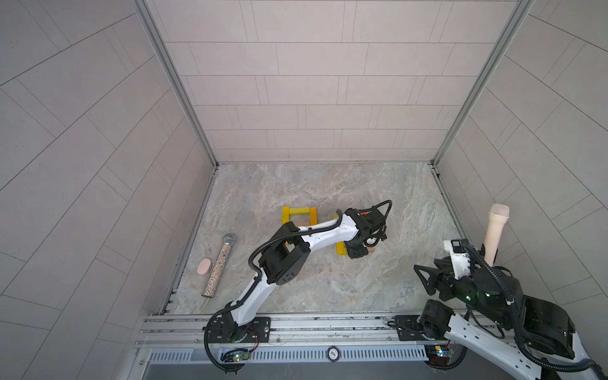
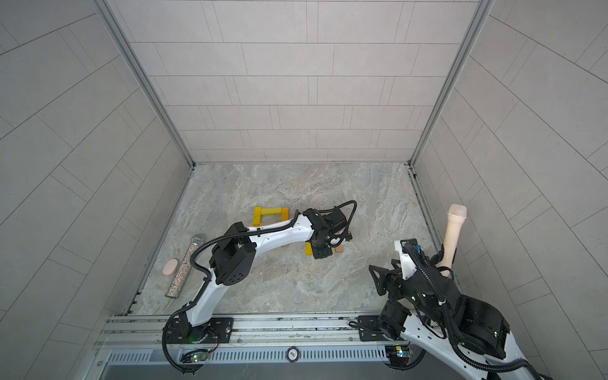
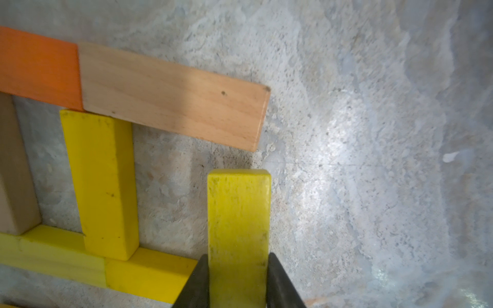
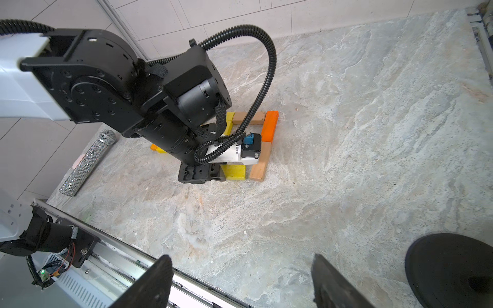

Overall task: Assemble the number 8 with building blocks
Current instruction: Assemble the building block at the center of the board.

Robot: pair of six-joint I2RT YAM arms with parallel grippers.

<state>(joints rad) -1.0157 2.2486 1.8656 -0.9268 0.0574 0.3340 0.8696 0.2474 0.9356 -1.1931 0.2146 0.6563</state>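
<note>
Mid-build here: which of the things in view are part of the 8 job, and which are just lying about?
Job:
yellow block, held in the shut left gripper
part-built 8 of yellow, orange and tan bars

Lying about:
glittery silver microphone
pink oval pad
cream microphone

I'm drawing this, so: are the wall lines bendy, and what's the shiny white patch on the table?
In both top views the wall lines run straight. Left wrist view: glare whitens the table, shadow dims part of the tan bar. Right wrist view: the right end effector is blurry, close up.
</note>
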